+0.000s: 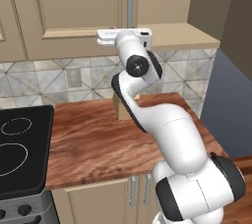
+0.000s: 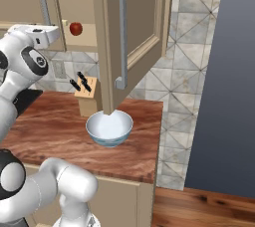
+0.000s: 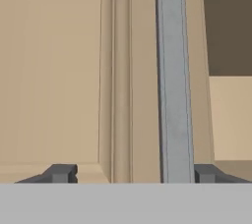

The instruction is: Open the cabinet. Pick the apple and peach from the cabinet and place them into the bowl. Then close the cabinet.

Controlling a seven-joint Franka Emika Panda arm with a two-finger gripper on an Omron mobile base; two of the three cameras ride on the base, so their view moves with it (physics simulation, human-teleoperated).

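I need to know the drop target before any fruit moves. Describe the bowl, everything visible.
The bowl is round and white inside, with a pale blue pattern on its outer wall. It looks glazed, sits upright and empty on the wooden counter, just in front of the knife block and below the open cabinet door. Nothing but the counter touches it.

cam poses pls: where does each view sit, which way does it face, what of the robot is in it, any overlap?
Left base view: behind-left, facing the cabinet and counter; arm at lower right.
Right base view: behind-right, facing the open door, apple and bowl; arm at left.
Hand view: on the hand, facing the closed door's handle; gripper fingertips at bottom.
Shared: that handle.
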